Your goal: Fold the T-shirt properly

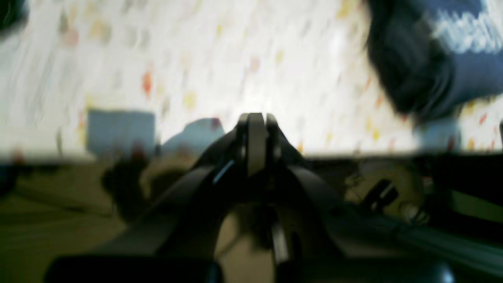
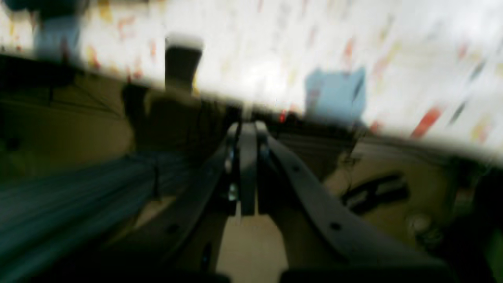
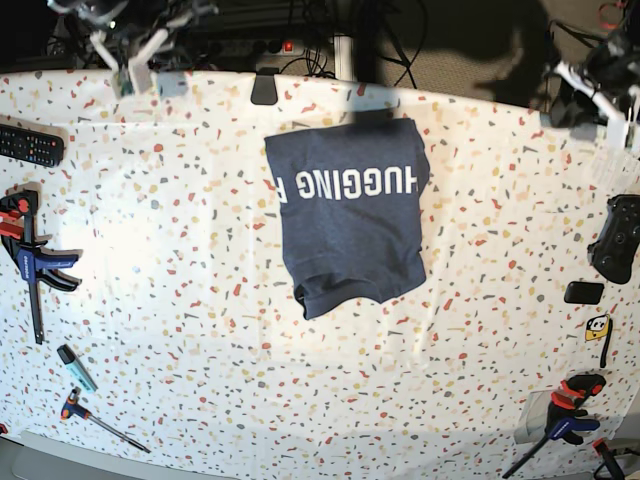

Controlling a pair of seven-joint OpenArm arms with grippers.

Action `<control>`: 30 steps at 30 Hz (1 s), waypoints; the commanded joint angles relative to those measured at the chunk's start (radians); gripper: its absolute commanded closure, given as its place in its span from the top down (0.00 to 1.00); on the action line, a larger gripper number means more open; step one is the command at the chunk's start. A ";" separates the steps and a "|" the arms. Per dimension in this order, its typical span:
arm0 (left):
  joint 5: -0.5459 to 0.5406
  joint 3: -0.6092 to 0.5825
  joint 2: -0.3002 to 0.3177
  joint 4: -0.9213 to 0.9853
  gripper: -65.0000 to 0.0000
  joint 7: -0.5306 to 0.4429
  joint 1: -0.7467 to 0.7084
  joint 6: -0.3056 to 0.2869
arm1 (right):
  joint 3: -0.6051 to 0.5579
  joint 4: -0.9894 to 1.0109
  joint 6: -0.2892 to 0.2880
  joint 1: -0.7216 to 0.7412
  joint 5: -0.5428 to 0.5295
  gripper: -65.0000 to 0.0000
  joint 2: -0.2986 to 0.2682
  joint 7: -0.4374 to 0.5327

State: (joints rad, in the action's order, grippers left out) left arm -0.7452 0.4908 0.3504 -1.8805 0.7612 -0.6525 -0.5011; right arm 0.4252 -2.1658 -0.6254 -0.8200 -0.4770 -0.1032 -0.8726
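The T-shirt (image 3: pixel 350 215) lies folded into a rough rectangle at the middle of the speckled table (image 3: pixel 200 250), navy blue, with white lettering "HUGGING" facing up. In the blurred left wrist view a corner of the T-shirt (image 1: pixel 452 67) shows at the top right, away from my left gripper (image 1: pixel 255 118), which is shut on nothing. My right gripper (image 2: pixel 247 127) is also shut and empty, near the table's edge. In the base view the left arm (image 3: pixel 600 80) sits at the far right corner and the right arm (image 3: pixel 130 45) at the far left corner, both apart from the shirt.
A remote control (image 3: pixel 30 145) and a black clamp (image 3: pixel 30 255) lie at the left edge. A marker (image 3: pixel 75 367) and a hand tool (image 3: pixel 100 420) lie front left. A game controller (image 3: pixel 615 238), a small black object (image 3: pixel 583 292) and another clamp (image 3: pixel 565 415) sit at the right.
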 commanded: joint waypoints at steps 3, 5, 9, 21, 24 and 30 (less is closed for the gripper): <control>-0.014 0.006 0.005 -0.017 0.00 -0.019 -0.106 -0.012 | 0.003 -0.018 0.001 -0.100 -0.018 0.00 0.008 0.013; 0.003 0.006 -0.010 -0.017 0.00 -0.037 -0.170 -0.044 | 0.003 -0.018 0.000 -0.142 -0.017 0.00 0.031 0.016; 0.104 0.006 -0.079 0.005 0.00 -0.103 -0.257 -0.070 | 0.003 0.000 0.000 -0.179 0.027 0.00 0.077 0.013; 0.266 0.006 -0.208 0.620 0.00 -0.235 -0.119 -0.197 | 0.000 0.632 0.002 -0.014 0.157 0.00 0.023 0.143; 0.370 0.006 -0.208 0.834 0.00 -0.358 -0.044 -0.197 | 0.000 0.889 0.001 0.092 0.182 0.00 -0.037 0.187; 0.602 0.006 -0.208 1.188 0.00 -0.566 0.116 -0.197 | 0.000 1.366 0.001 0.302 0.303 0.00 -0.164 0.386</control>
State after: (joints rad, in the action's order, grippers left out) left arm -0.1368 0.4938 0.1337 -0.6834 0.2043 -0.5247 -0.6888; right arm 0.4206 -0.7841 -0.6170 -0.5121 -0.1646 -0.2558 -0.4847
